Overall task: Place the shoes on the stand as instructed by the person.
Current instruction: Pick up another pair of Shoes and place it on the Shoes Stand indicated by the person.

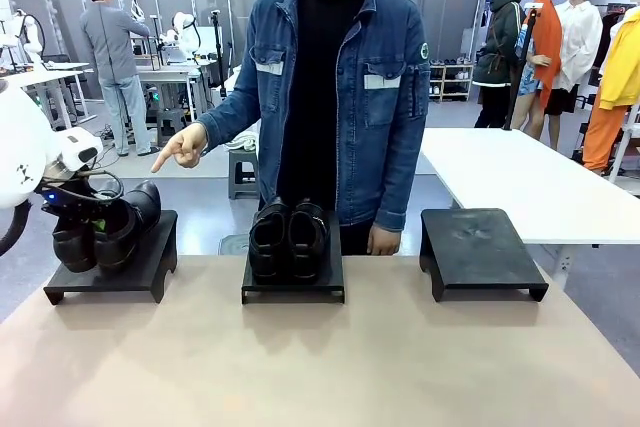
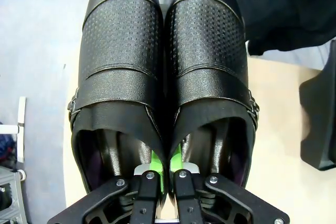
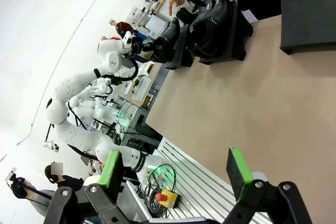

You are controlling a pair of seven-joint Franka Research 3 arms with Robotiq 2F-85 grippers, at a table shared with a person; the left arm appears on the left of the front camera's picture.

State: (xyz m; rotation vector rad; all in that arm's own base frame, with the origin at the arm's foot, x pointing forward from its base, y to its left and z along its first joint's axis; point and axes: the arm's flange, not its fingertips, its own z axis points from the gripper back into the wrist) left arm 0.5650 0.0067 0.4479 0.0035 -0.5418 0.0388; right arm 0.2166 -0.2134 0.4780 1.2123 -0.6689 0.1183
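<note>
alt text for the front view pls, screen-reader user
The left gripper holds a pair of black shoes over the left stand, where the person in a denim jacket points with one hand. A second pair sits on the middle stand; the right stand is bare, all on a tan table.

My table (image 1: 320, 367) has a plain tan top, and three low black stands sit in a row along its far edge. The left stand (image 1: 125, 272), near the far left corner, carries the pair of shoes (image 1: 105, 227) that my left gripper (image 2: 165, 179) is pinching by their inner walls. The middle stand (image 1: 293, 282) bears the second pair (image 1: 288, 237), toes toward the far edge. The right stand (image 1: 480, 250) sits toward the far right corner. The near half is bare tan.
</note>
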